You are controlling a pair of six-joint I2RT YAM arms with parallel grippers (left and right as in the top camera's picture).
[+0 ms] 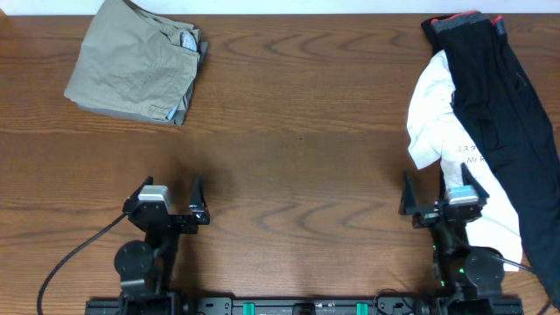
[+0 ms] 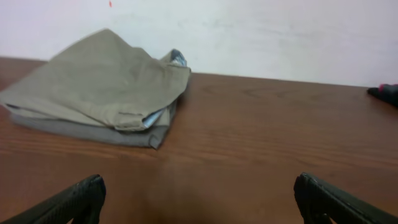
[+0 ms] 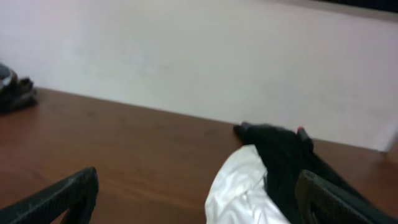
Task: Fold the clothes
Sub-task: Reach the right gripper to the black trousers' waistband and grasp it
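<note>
The long black trousers (image 1: 503, 96) with a grey, red-edged waistband lie stretched down the far right of the table, over a white T-shirt (image 1: 437, 118). They show in the right wrist view (image 3: 283, 152) beyond the white shirt (image 3: 239, 186). My right gripper (image 1: 442, 191) is open and empty at the shirt's near edge; its fingers also show in the right wrist view (image 3: 199, 199). My left gripper (image 1: 171, 197) is open and empty over bare wood at the front left, seen also in the left wrist view (image 2: 199, 199).
Folded khaki-beige trousers (image 1: 136, 61) lie at the back left, also in the left wrist view (image 2: 99, 87). A white wall runs behind the table's far edge. Brown wooden tabletop (image 1: 297, 131) lies between the two piles.
</note>
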